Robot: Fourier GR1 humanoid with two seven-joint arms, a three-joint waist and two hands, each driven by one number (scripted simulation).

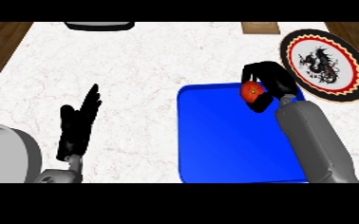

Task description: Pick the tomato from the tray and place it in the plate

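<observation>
Red tomato (250, 91) in curled right hand (270, 83), above tray (224, 142)

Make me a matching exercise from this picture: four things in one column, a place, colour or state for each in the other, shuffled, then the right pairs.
Things:
1. tomato
2. plate
3. tray
4. left hand

Descriptions:
A. blue, in the middle right of the view
B. open, fingers up, at the view's left
C. held in the curled fingers of the right hand
D. black-rimmed, at the view's far right

Pairs: 1-C, 2-D, 3-A, 4-B
</observation>
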